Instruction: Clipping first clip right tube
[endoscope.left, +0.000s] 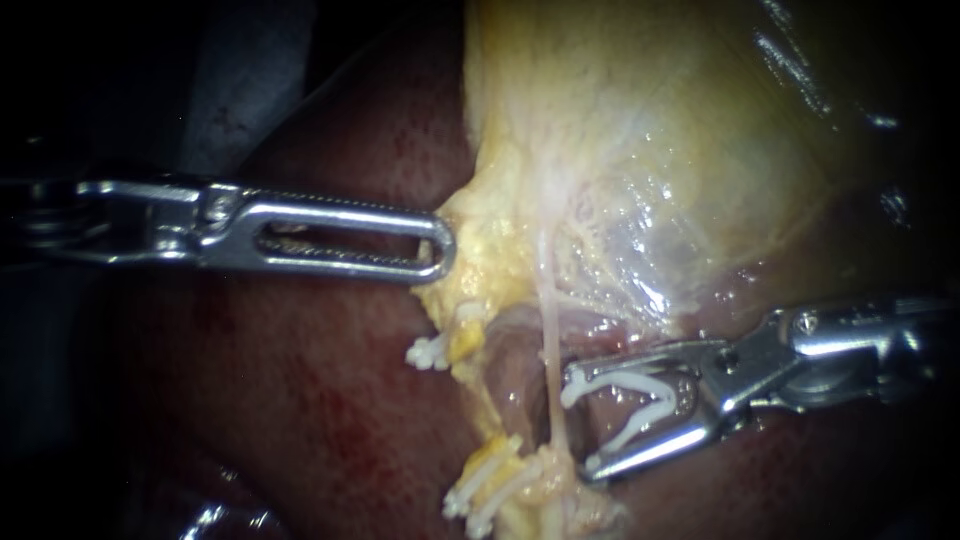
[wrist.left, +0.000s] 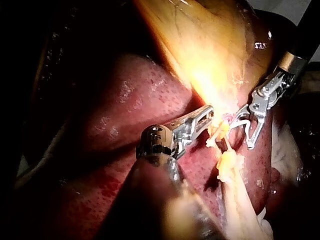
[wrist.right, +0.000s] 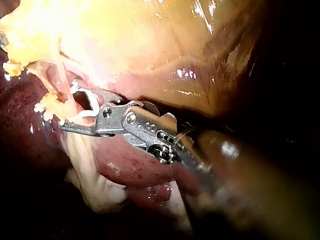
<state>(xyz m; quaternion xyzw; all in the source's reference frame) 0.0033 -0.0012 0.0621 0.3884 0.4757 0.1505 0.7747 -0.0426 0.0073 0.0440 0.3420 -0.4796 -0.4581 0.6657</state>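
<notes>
The right tube (endoscope.left: 549, 370) is a thin pale strand running down from the gallbladder (endoscope.left: 650, 130). My right instrument (endoscope.left: 580, 425) comes in from the right with its jaws spread wide and an open white clip (endoscope.left: 640, 405) seated between them. The jaw tips lie just beside the tube, which stands at the clip's mouth. In the right wrist view the clip (wrist.right: 89, 109) and the right instrument (wrist.right: 67, 105) reach the same strand. My left instrument (endoscope.left: 440, 248) has slotted jaws shut on the yellow edge of the gallbladder; the left wrist view shows the left instrument (wrist.left: 207, 114) there too.
White clips sit on the left tube, one clip (endoscope.left: 430, 351) higher and a pair (endoscope.left: 485, 492) lower down. Dark red liver (endoscope.left: 300, 400) lies under and around both instruments. My right instrument (wrist.left: 248, 131) shows ahead of the left one in the left wrist view.
</notes>
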